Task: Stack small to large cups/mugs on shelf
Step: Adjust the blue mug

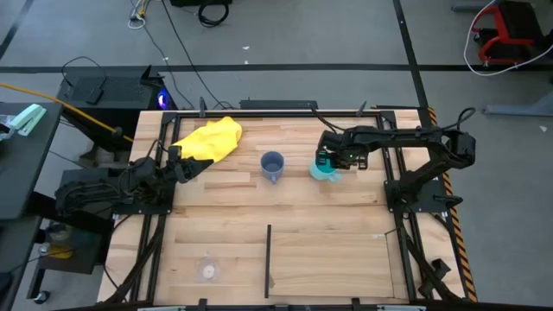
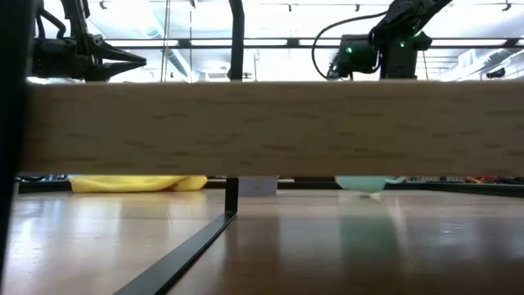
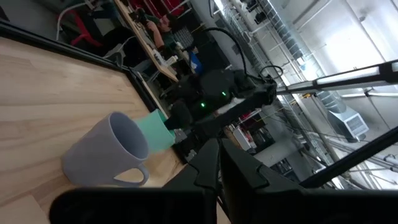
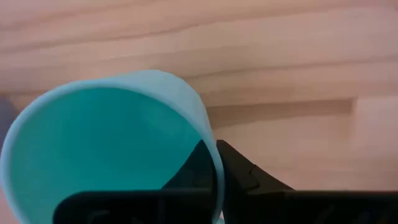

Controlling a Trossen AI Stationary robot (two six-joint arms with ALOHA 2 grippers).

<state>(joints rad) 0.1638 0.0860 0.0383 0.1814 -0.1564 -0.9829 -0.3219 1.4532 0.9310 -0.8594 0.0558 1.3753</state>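
The cyan mug [image 1: 326, 171] stands on the table right of centre, beside the grey-blue mug [image 1: 272, 165], its rim pinched between the right gripper's [image 1: 325, 160] fingers [image 4: 239, 171]. A one-wall hold could let it tilt or slip when lifted. The left gripper [image 1: 183, 166] waits near the yellow cloth [image 1: 209, 137], fingers pressed together.

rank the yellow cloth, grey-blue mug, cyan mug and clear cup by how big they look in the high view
1. yellow cloth
2. grey-blue mug and cyan mug: look alike, cyan partly hidden by the right gripper
3. clear cup
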